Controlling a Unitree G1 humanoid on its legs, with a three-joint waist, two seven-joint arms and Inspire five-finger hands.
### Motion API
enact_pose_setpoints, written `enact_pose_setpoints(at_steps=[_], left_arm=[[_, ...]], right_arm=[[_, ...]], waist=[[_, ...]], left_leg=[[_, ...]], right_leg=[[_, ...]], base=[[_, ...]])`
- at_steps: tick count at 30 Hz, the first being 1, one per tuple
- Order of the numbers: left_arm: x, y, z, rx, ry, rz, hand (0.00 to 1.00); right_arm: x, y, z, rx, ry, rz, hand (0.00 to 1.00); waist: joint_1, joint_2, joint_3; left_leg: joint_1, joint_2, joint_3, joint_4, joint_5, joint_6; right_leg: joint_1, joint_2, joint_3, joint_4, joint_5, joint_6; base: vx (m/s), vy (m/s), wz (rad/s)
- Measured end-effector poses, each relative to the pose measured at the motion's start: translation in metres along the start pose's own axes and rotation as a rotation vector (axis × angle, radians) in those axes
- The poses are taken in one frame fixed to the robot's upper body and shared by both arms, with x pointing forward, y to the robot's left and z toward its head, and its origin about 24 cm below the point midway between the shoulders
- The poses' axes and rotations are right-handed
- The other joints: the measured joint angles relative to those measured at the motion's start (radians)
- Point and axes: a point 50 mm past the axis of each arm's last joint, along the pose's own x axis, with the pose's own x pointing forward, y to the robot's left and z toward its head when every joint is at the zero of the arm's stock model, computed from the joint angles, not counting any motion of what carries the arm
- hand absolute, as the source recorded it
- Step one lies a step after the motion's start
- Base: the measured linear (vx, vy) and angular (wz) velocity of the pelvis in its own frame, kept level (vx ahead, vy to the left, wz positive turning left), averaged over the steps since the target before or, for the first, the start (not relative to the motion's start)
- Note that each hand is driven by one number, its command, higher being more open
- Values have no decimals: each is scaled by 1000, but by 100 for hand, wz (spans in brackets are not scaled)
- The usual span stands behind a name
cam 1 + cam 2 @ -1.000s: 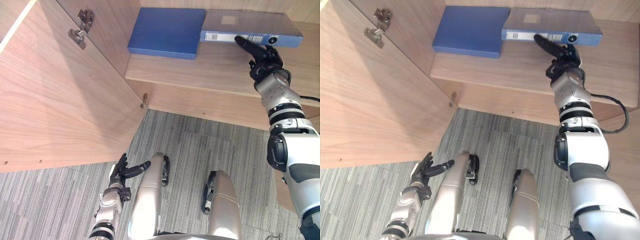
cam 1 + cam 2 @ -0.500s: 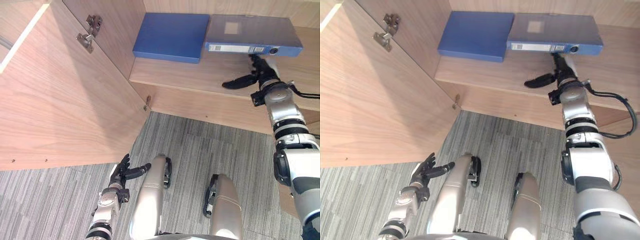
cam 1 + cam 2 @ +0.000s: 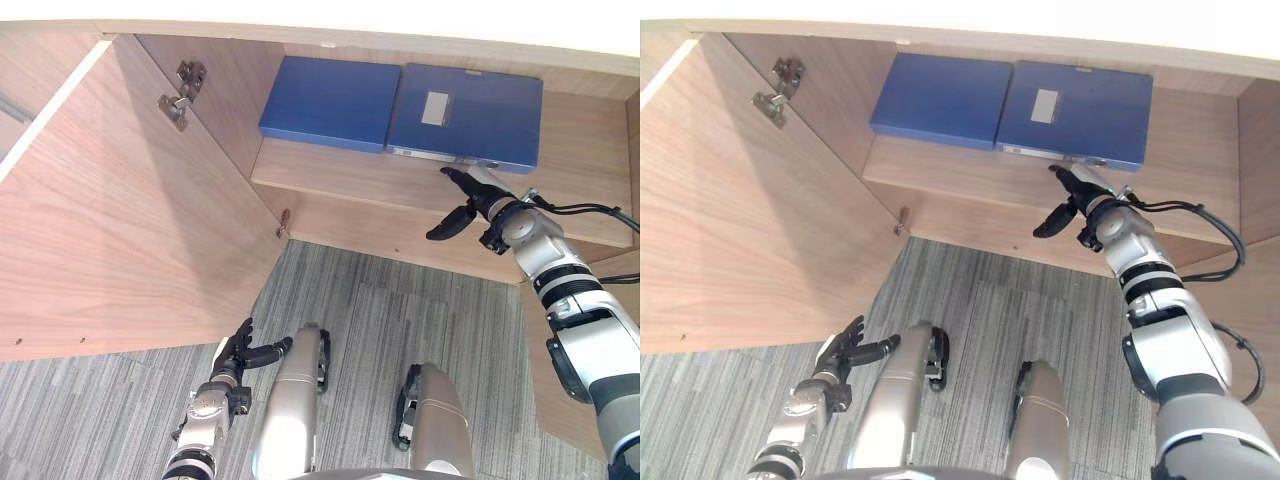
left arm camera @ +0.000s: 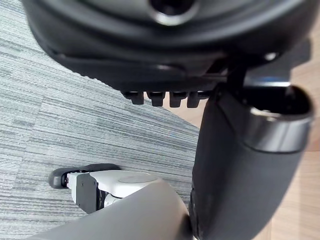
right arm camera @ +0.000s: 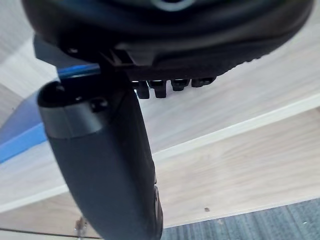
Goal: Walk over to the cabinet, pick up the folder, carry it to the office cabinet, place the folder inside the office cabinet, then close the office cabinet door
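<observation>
Two blue folders lie flat on the cabinet shelf [image 3: 340, 172]: a thicker folder [image 3: 465, 115] with a pale label on the right and a thinner blue folder [image 3: 330, 88] to its left. My right hand [image 3: 482, 200] hovers open at the shelf's front edge, just in front of the thicker folder's spine, with its thumb [image 5: 110, 165] spread away toward the floor; it holds nothing. A strip of blue folder [image 5: 20, 140] shows past that thumb. Low beside my leg hangs my left hand [image 3: 235, 355], open and holding nothing.
The cabinet door [image 3: 130, 230] stands wide open on the left, its metal hinge [image 3: 180, 85] on the inner side wall. The cabinet's right wall [image 3: 1255, 170] closes in the shelf. Grey striped carpet [image 3: 400, 300] lies below the shelf.
My right hand has drawn back from the thicker folder's spine to the shelf's front edge. The camera has shifted, bringing the cabinet's top edge into view.
</observation>
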Motion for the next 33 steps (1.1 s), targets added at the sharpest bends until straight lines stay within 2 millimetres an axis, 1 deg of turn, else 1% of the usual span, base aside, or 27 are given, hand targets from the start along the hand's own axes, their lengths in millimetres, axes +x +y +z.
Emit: enact_pose_setpoints(at_steps=[1, 6, 8, 9, 12, 13, 14, 16, 18, 19, 20, 21, 22, 23, 24, 25, 26, 27, 28, 29, 30, 31, 32, 33], left_arm=[[0, 1, -1, 3, 6, 3, 100], [-1, 2, -8, 1, 36, 10, 100], [-1, 3, -12, -1, 55, 14, 100], [-1, 3, -13, -1, 59, 14, 100], [-2, 3, -19, -3, 85, 15, 100], [-3, 3, -22, -3, 96, 16, 100], [-4, 4, -25, -3, 115, 17, 100], [-5, 4, -30, 7, 139, 18, 100], [-8, 5, -37, 39, 170, 17, 100], [-9, 5, -39, 48, 179, 15, 100], [-12, 5, -45, 78, 204, 8, 100], [-13, 5, -48, 93, 217, 1, 100], [-14, 4, -52, 102, 234, -11, 100], [-16, 2, -57, 112, 249, -21, 100], [-17, 2, -58, 127, 255, -26, 100], [-19, 2, -62, 147, 270, -31, 100], [-21, 1, -66, 163, 286, -35, 100], [-22, -2, -68, 176, 295, -44, 100], [-23, -1, -72, 189, 310, -44, 100], [-23, 2, -72, 197, 316, -33, 100], [-22, 0, -73, 203, 321, -33, 100], [-23, -6, -75, 203, 323, -35, 100], [-24, -8, -77, 194, 331, -28, 100], [-24, -8, -78, 190, 339, -26, 100]], right_arm=[[0, 4, 0, -42, 4, 12, 100], [1, 21, -1, -102, 12, 62, 100], [1, 34, -2, -109, 14, 93, 100], [1, 37, -3, -117, 16, 100, 100], [0, 55, -7, -153, 25, 148, 100], [-1, 61, -9, -150, 29, 166, 100], [-3, 75, -12, -150, 36, 204, 100], [-6, 92, -16, -155, 45, 251, 100], [-12, 118, -20, -133, 54, 325, 100], [-14, 125, -22, -127, 56, 346, 100], [-20, 146, -26, -107, 71, 426, 100], [-25, 157, -30, -100, 84, 470, 100], [-32, 174, -37, -84, 106, 531, 100], [-44, 195, -47, -63, 138, 606, 100], [-49, 204, -51, -53, 152, 637, 100], [-61, 220, -59, -37, 180, 692, 100], [-71, 232, -67, -24, 206, 730, 100], [-76, 237, -71, -18, 215, 745, 100], [-85, 246, -75, -7, 224, 767, 100], [-91, 253, -79, 21, 239, 769, 100], [-96, 257, -84, 61, 265, 753, 100], [-106, 264, -93, 171, 326, 706, 100], [-114, 269, -100, 306, 388, 647, 100], [-118, 272, -104, 381, 424, 612, 100]], waist=[[0, -2, -1], [0, -14, -6], [3, -24, -11], [4, -24, -11], [7, -33, -15], [8, -40, -19], [9, -51, -24], [10, -64, -32], [10, -81, -47], [10, -86, -53], [10, -100, -73], [11, -105, -84], [11, -110, -98], [10, -111, -106], [9, -112, -108], [4, -111, -120], [-4, -98, -130], [-7, -87, -136], [-10, -81, -146], [-16, -90, -149], [-22, -79, -153], [-23, -69, -168], [-36, -56, -178], [-47, -52, -184]], left_leg=[[7, 6, 5, -2, 0, 0], [55, 24, 23, -31, -3, 1], [85, 34, 35, -55, -3, 1], [93, 37, 37, -62, -3, 1], [142, 49, 47, -104, -1, 2], [160, 50, 51, -121, 1, 2], [197, 53, 58, -153, 5, 3], [241, 55, 68, -194, 11, 3], [309, 62, 83, -270, 30, 1], [327, 65, 87, -293, 37, 2], [374, 68, 98, -359, 58, -1], [393, 68, 100, -388, 68, -4], [424, 66, 102, -428, 83, -4], [475, 66, 104, -475, 97, -3], [498, 66, 104, -494, 102, -5], [529, 68, 101, -522, 111, -3], [556, 86, 95, -536, 114, 1], [563, 102, 92, -536, 114, 2], [574, 121, 87, -531, 114, 2], [575, 103, 35, -502, 108, -6], [572, 99, -19, -490, 106, -8], [575, 80, -130, -485, 101, -17], [595, 69, -211, -514, 91, -35], [610, 66, -233, -538, 88, -42]], right_leg=[[9, 2, -1, -8, 2, 0], [55, 14, 0, -52, 17, 2], [79, 22, 3, -83, 30, 1], [88, 24, 2, -93, 34, 1], [137, 34, -5, -157, 61, 4], [156, 34, -9, -181, 68, 5], [195, 35, -20, -226, 86, 8], [240, 36, -27, -281, 108, 10], [314, 46, -48, -392, 157, 12], [334, 52, -51, -427, 175, 11], [388, 62, -59, -523, 219, 11], [415, 67, -66, -564, 239, 13], [455, 73, -78, -625, 270, 15], [507, 83, -87, -685, 313, 22], [528, 86, -89, -702, 330, 22], [546, 92, -92, -704, 356, 22], [529, 103, -90, -647, 376, 24], [511, 116, -88, -635, 352, 20], [525, 141, -73, -790, 351, 9], [524, 150, -49, -883, 479, -11], [532, 163, -46, -890, 491, -18], [539, 176, -18, -907, 501, -23], [531, 189, 10, -908, 505, -26], [525, 191, 20, -906, 505, -27]], base=[[27, 22, -5], [26, 25, -8], [12, 20, -12], [16, 32, -14], [21, 37, -12], [55, 54, -9], [74, 56, -10], [85, 52, -11], [100, 41, -15], [119, 31, -18], [107, 20, -12], [151, 16, -6], [158, 2, 1], [159, -6, 2], [121, -17, 2], [95, -32, 1], [92, -60, -4], [69, -62, -16], [81, -153, -32], [55, -161, -29], [72, -161, -46], [45, -48, -62], [41, -2, -72], [11, 26, -65]])
